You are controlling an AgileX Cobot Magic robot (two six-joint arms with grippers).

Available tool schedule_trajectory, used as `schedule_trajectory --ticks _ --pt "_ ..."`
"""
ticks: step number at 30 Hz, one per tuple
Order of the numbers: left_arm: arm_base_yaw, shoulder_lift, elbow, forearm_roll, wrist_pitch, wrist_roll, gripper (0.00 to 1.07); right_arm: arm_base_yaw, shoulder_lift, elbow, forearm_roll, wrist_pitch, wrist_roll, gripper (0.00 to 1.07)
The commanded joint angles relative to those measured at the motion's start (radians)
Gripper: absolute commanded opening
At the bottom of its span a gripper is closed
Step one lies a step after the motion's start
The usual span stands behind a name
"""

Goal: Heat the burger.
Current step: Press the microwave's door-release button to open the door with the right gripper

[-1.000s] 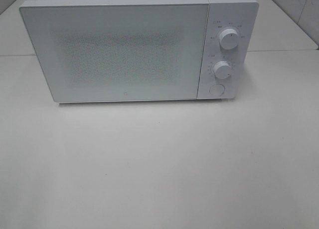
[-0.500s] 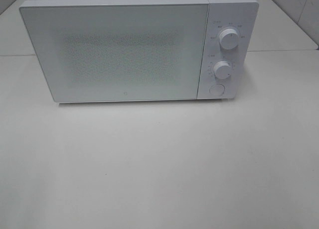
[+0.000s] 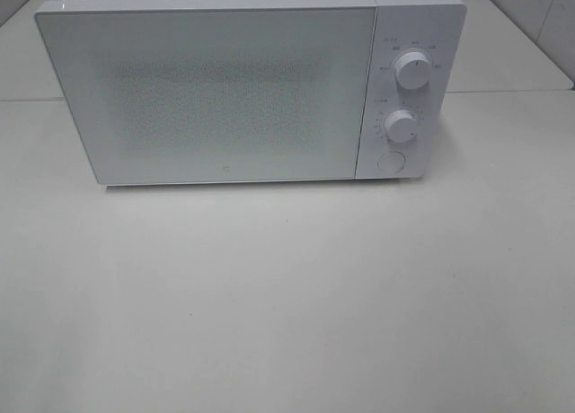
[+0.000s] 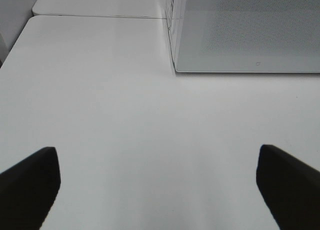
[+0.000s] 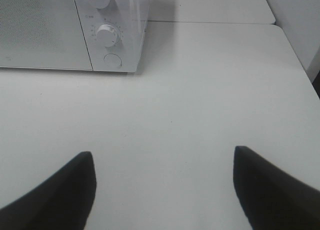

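White microwave (image 3: 225,90) on pale table (image 3: 287,296), wall (image 3: 550,13) behind, left jaws released, right jaws released

burger out of sight in every view, white microwave (image 3: 216,90) upright, door shut, speckled window opaque

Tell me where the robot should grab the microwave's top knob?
Pinch the top knob by its round rim, coming straight at the front of the microwave, probably with the right end effector: it sticks out of the flat panel, facing forward.
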Motion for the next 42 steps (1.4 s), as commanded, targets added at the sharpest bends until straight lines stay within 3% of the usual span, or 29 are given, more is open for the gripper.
schedule_trajectory --ticks 1,18,28,32,35,37,38,40,42 --pt "0.004 -0.005 0.003 0.002 0.003 -0.002 1.01 0.002 -0.029 0.002 -0.006 -0.007 0.003 0.76" --pt "0.004 -0.005 0.003 0.002 0.003 -0.002 1.01 0.002 -0.027 -0.011 -0.003 -0.027 0.006 0.75" --pt "0.004 -0.005 0.003 0.002 0.003 -0.002 1.01 0.002 0.141 -0.031 -0.001 -0.313 0.052 0.72" --pt "0.004 -0.005 0.003 0.002 0.003 -0.002 1.01 0.002 0.225 -0.002 -0.004 -0.519 0.043 0.63" --pt "0.004 -0.005 0.003 0.002 0.003 -0.002 1.01 0.002 0.238 0.01 -0.004 -0.555 0.043 0.6" --pt "0.004 -0.005 0.003 0.002 0.003 -0.002 1.01 0.002 0.291 0.082 -0.004 -0.734 0.032 0.5" --pt "0.004 -0.005 0.003 0.002 0.003 -0.002 1.01 0.002 0.291 0.082 -0.004 -0.734 0.032 0.5" --pt "0.004 -0.005 0.003 0.002 0.003 -0.002 1.01 0.002 0.332 0.141 -0.004 -0.879 0.002 0.32" --pt "0.004 -0.005 0.003 0.002 0.003 -0.002 1.01 0.002 0.348 0.161 -0.004 -0.934 -0.01 0.26"
